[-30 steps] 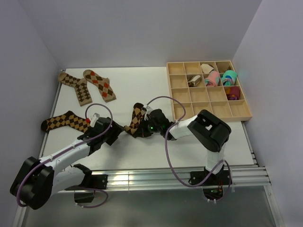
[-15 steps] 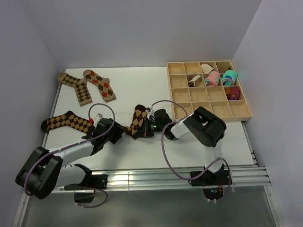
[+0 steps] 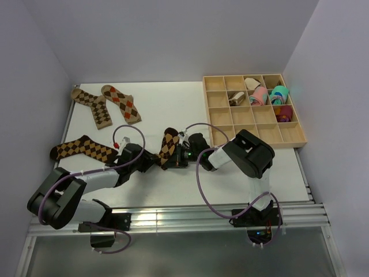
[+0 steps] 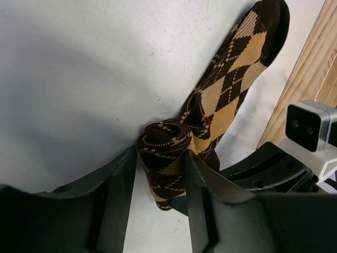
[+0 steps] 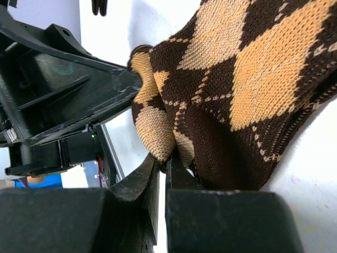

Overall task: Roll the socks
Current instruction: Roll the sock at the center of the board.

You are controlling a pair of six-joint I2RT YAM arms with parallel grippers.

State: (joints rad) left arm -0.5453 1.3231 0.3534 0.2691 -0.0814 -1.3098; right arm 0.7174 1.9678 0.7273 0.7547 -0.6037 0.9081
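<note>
**Item:** argyle sock, brown and tan knit.

**Location:** on the table, between the two arms. Toe end flat and pointing toward the far side, near end wound into a short tight roll.

**Handling, as judged:** soft, light and limp, with no stiffness of its own. Probably springs loose if released. Knit surface grippy rather than slippery, and not fragile. Flat part likely to drag across the table rather than feed into the roll unless pinned.

**Where to take hold:** across the sides of the roll, squeezing the layers together. Not at the loose toe.

**Jaws, left gripper**: set either side of the roll, still partly open, closing on the wound end.

**Jaws, right gripper**: clenched, tips pressed against the sock's dark edge just beside the roll. Cannot tell whether any fabric sits between them.

**Progress, as judged:** rolling begun, most of the length not yet wound.

**Also listed:**
- second argyle sock, flat, well apart to the left
- two more, side by side at the far left
- wooden tray at the far right, with rolled bundles in some compartments
</note>
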